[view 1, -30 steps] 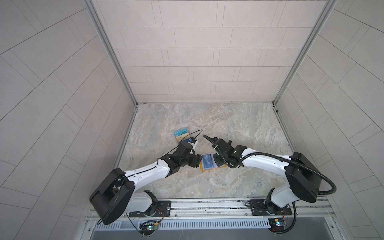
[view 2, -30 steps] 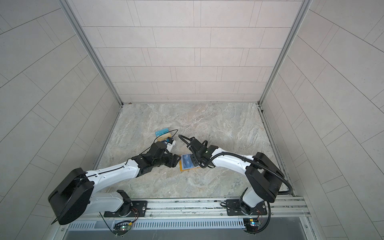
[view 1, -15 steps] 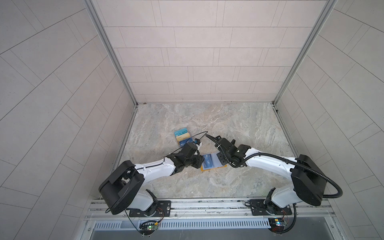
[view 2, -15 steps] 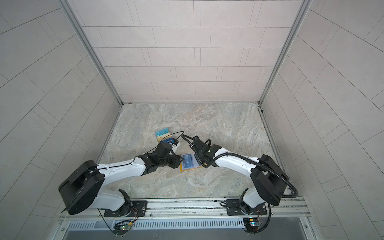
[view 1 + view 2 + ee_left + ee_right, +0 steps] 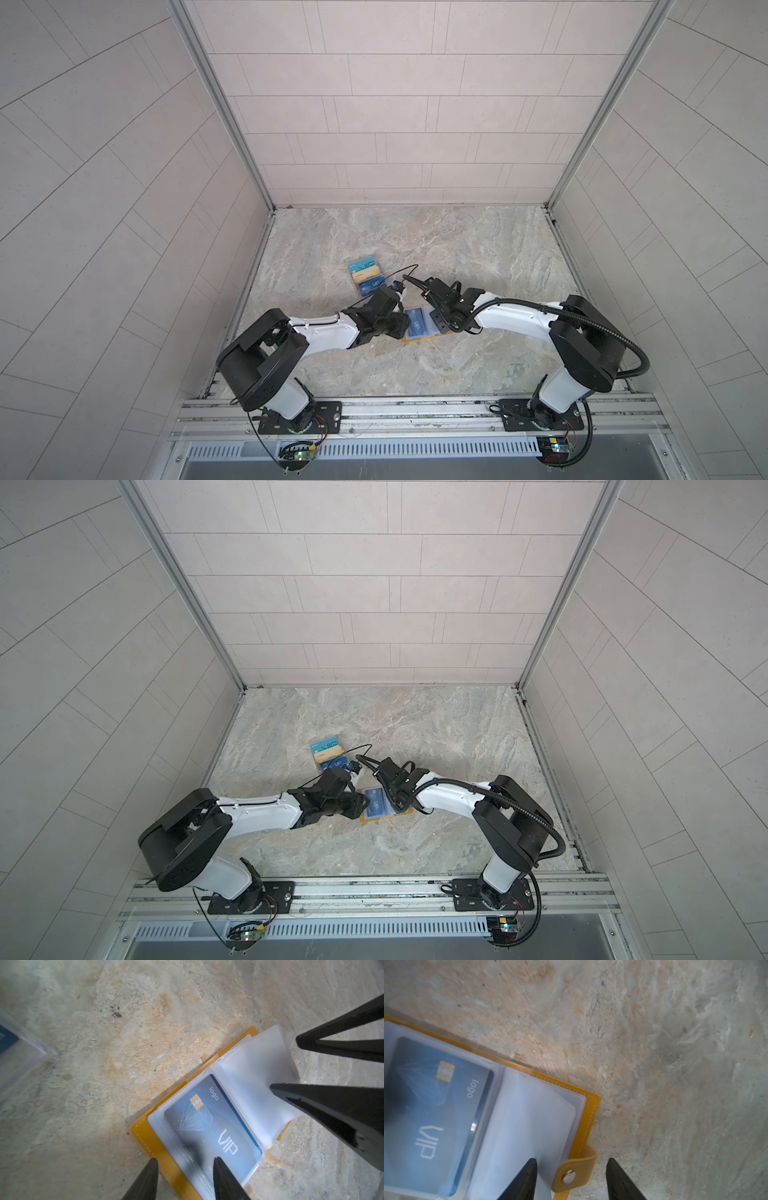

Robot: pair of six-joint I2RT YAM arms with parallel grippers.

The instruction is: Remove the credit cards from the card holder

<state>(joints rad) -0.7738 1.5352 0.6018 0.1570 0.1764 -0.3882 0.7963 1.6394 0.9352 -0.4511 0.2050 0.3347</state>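
Note:
The card holder point(image 5: 415, 339) point(image 5: 382, 817) lies open on the stone table, mustard-yellow with clear sleeves. A blue credit card point(image 5: 209, 1126) point(image 5: 431, 1109) marked VIP sits inside a sleeve. My left gripper point(image 5: 186, 1164) point(image 5: 404, 326) is open. One of its fingertips is over the sleeved card and the other is beyond the yellow cover edge. My right gripper point(image 5: 572, 1162) point(image 5: 284, 1062) point(image 5: 438, 326) is open at the opposite side, astride the snap tab point(image 5: 571, 1174), with one fingertip on an empty sleeve point(image 5: 249, 1068). No gold card shows in the holder.
A clear acrylic stand point(image 5: 366, 276) point(image 5: 330, 754) with blue and gold cards on its tiers stands just behind the left gripper. It is blurred at the edge of the left wrist view point(image 5: 12, 1049). Tiled walls close in the table on three sides.
The left arm has reached further toward the card holder, bringing its gripper onto the holder's left edge. The right gripper has shifted slightly at the right edge. The holder has stayed put.

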